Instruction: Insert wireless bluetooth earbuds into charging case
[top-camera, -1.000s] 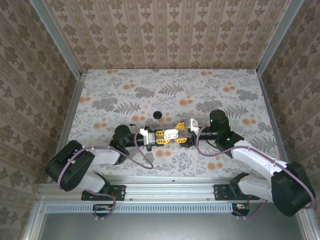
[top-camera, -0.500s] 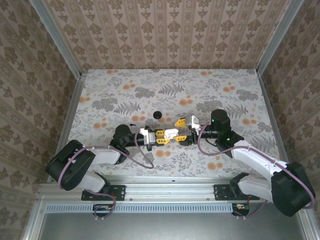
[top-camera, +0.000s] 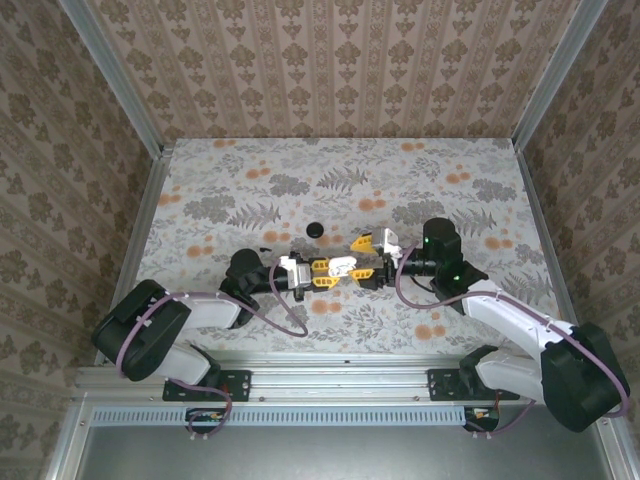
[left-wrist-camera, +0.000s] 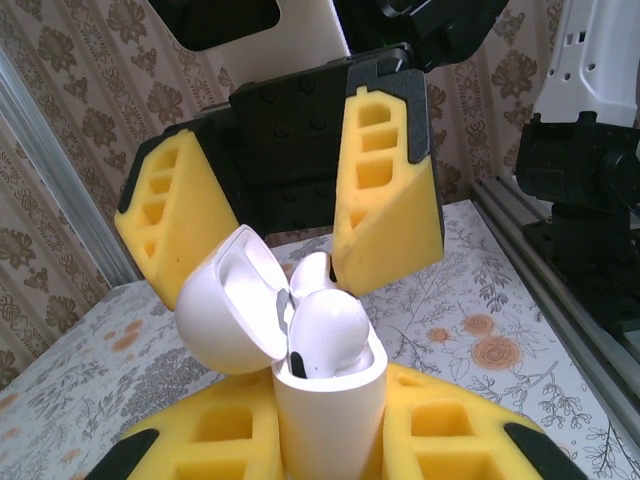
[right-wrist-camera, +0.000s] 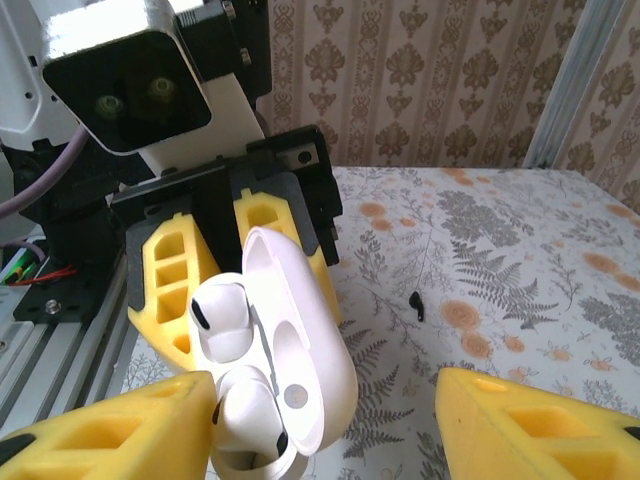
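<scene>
Two arms reach in from the near edge and meet at the middle of the floral table (top-camera: 450, 180), one from each side.

On the left, the left arm (top-camera: 190, 315) lies low along the table and points right. Beyond its wrist, one small dark speck (right-wrist-camera: 417, 306) lies on the cloth, too small to make out. Right of the speck, and well apart from the grippers, sits one flat black round disc (top-camera: 316, 229).

The left gripper (left-wrist-camera: 330, 445) has its two yellow fingers pressed narrow on the lower body of the one white charging case (right-wrist-camera: 305, 340) and holds it upright above the table. The case's lid is swung open on its hinge. Two white earbuds (right-wrist-camera: 222, 322) stand in the case. In the right wrist view one sits higher, with a dark spot on its head, and the other lies lower in front of it.

Facing it from the right, the right gripper (right-wrist-camera: 325, 400) has its two yellow fingers spread wide, one on each side of the open case. One finger is just beside the case body, though whether it touches I cannot tell. The other finger is well clear. The right arm (top-camera: 500, 310) runs back to the lower right.
</scene>
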